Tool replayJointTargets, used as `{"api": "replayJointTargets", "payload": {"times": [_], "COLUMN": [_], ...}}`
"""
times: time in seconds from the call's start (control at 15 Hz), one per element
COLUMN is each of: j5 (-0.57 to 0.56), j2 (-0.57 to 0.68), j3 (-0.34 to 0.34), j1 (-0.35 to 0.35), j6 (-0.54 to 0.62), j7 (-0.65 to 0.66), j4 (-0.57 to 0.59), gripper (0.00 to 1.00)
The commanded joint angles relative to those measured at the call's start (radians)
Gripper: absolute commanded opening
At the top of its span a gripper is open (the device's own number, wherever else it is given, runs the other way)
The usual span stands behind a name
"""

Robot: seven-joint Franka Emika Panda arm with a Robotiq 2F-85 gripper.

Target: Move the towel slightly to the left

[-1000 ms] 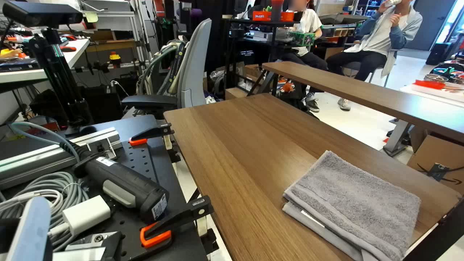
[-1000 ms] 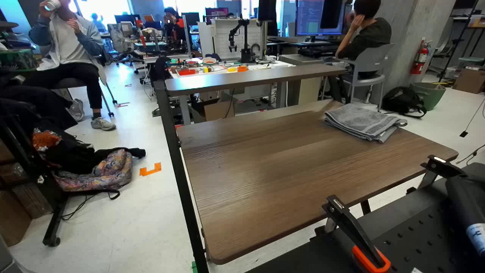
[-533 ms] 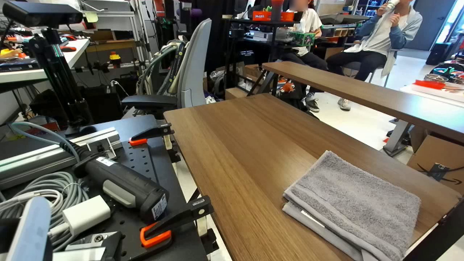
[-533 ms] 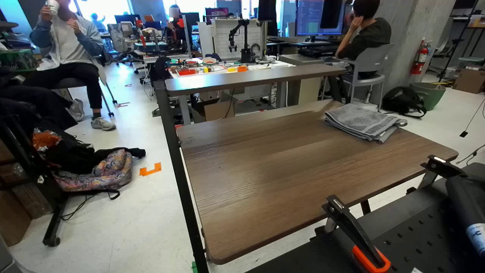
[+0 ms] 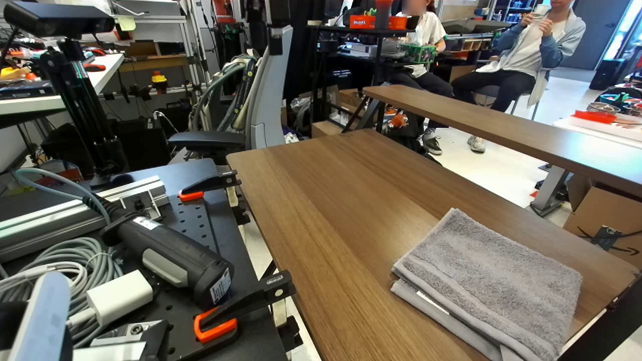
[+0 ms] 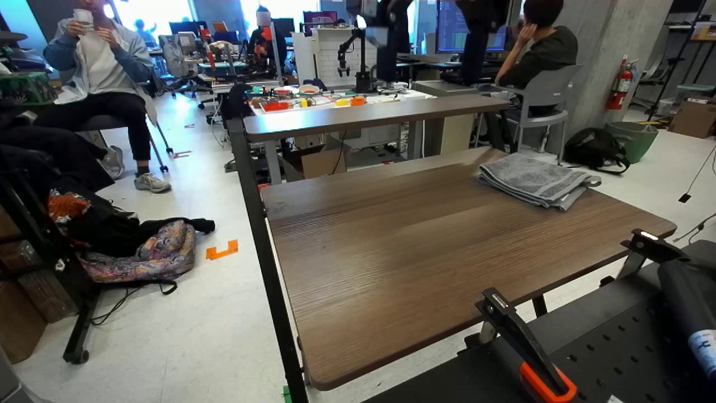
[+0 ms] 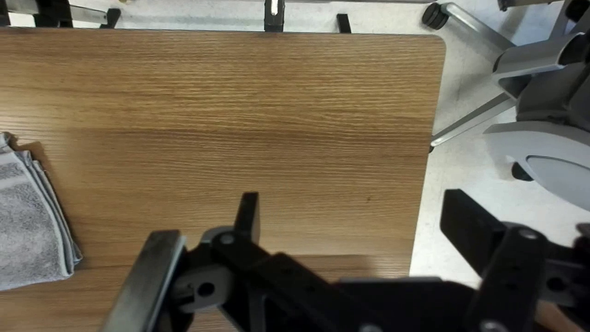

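A folded grey towel [image 5: 494, 281] lies flat on the brown wooden table [image 5: 321, 200], close to one end of it. It also lies near the table's far right corner in an exterior view [image 6: 537, 179]. In the wrist view only part of the towel [image 7: 32, 226] shows, at the left edge. My gripper [image 7: 351, 200] is open, with nothing between its fingers. It hangs high above the table, well to the right of the towel in the wrist view. Its dark fingers also show at the top of an exterior view [image 6: 430, 75], apart from the towel.
A raised wooden shelf [image 5: 501, 125] runs along one long side of the table. A black perforated board [image 5: 195, 220] with clamps [image 5: 251, 301], a black handheld device [image 5: 170, 255] and cables adjoins the opposite side. A grey chair [image 5: 271, 90] stands by one end. People sit behind.
My gripper has come down into the top of both exterior views. The towel has not moved. A seated person has lowered a cup.
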Motion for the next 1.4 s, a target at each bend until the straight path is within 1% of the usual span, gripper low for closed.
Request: {"api": "replayJointTargets", "payload": {"times": [0.0, 0.2, 0.33, 0.47, 0.6, 0.87, 1.33], "j5": [-0.112, -0.184, -0.206, -0.203, -0.194, -0.167, -0.151], "j2": [0.133, 0.230, 0.278, 0.321, 0.355, 0.411, 0.464], "j3": [-0.012, -0.058, -0.099, -0.142, -0.185, -0.257, -0.346], "j1": [-0.031, -0.045, -0.050, -0.058, -0.071, -0.110, -0.189], "j6": [0.065, 0.084, 0.076, 0.057, 0.064, 0.053, 0.049], "j7": [0.112, 0.180, 0.204, 0.210, 0.209, 0.189, 0.168], "j4": [0.049, 0.098, 0.143, 0.200, 0.249, 0.341, 0.425], "gripper": [1.00, 1.00, 1.00, 1.00, 1.00, 1.00, 1.00]}}
